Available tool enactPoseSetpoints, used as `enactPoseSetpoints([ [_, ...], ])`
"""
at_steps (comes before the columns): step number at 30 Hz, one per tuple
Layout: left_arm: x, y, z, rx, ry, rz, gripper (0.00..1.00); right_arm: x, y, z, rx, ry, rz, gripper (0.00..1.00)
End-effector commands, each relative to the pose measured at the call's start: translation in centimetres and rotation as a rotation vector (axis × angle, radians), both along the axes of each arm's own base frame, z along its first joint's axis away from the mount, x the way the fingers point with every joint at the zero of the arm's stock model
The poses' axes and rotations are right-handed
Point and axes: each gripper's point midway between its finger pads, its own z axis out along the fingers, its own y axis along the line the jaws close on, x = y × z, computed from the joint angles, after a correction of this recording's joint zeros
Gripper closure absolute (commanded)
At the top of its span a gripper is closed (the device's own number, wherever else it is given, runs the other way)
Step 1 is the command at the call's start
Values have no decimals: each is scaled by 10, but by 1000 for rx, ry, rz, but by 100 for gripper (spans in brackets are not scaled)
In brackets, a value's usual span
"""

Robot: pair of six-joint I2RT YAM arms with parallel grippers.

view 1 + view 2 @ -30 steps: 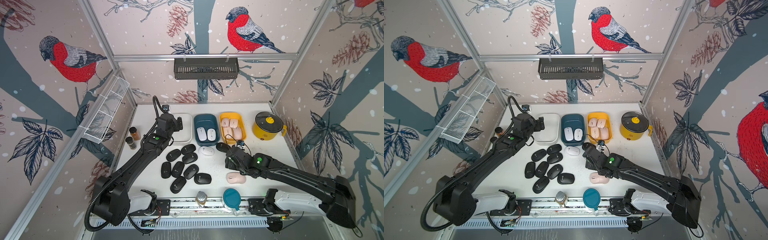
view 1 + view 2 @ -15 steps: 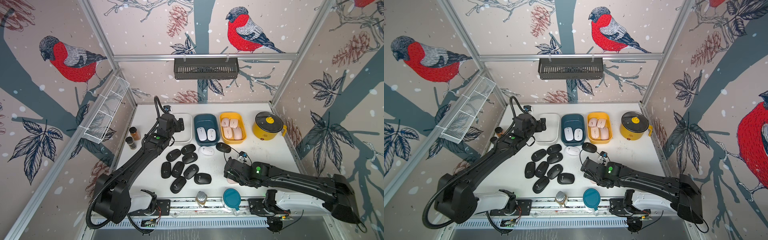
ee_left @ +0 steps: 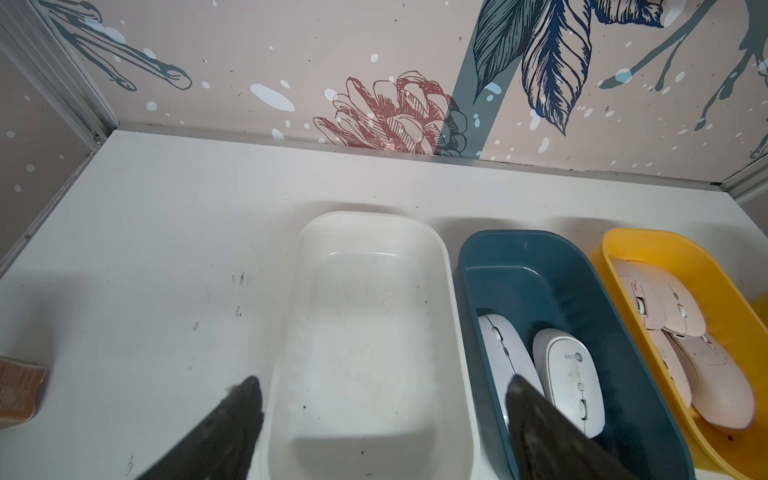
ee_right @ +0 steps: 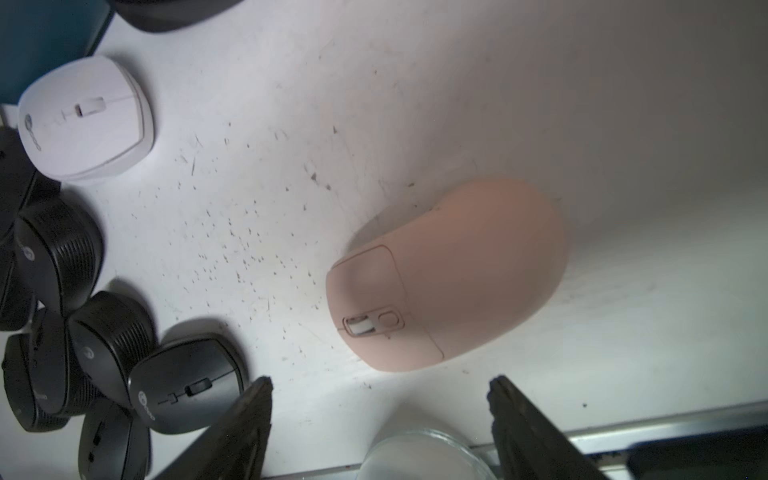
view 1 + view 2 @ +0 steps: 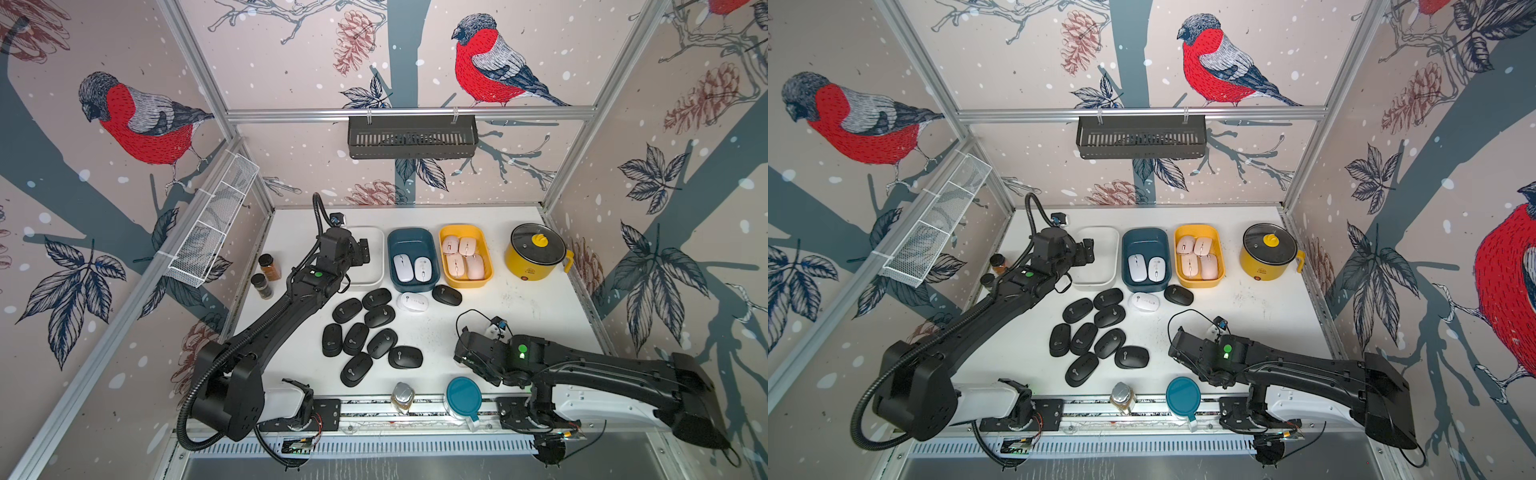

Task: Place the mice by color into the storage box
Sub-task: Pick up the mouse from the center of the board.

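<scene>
The left gripper (image 3: 381, 380) hangs wide and empty over the white box (image 5: 374, 266), left of centre in both top views, while the right gripper (image 4: 381, 380), lower right, is spread and empty, a pink mouse (image 4: 449, 278) lying free just beyond it and black mice (image 5: 355, 338) clustered mid-frame.

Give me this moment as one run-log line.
left fingers: open over empty white bin | right fingers: open, pink mouse ahead, ungripped

Robot test cell, shown by aluminium-profile frame (image 5: 291, 112), bird-print wall panels (image 5: 270, 62), left arm (image 5: 274, 320) and right arm (image 5: 602, 370) bolted to front rail (image 5: 365, 409).
</scene>
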Motion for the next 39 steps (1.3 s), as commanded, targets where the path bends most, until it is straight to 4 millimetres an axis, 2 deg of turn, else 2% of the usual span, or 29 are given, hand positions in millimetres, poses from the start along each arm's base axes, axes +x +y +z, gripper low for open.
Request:
enactPoseSetpoints([
  [1,3,-1,4,-12,-12,0,10,8,-13,-2,-28,-22,-52,17],
  [5,4,-2,2,-7,-8,0,10,12,-22,-8,-24,-4,-81,16],
  [11,5,-2,-1,-4,1,0,10,16,-25,-15,11,17,-103,15],
  [18,6,-3,-3,-5,8,-2,10,24,-14,-17,23,16,-79,15],
  [31,5,-1,-5,2,11,8,10,38,-12,-28,27,52,-58,14],
  [39,5,3,-4,14,9,24,10,60,0,-26,-5,53,4,14],
])
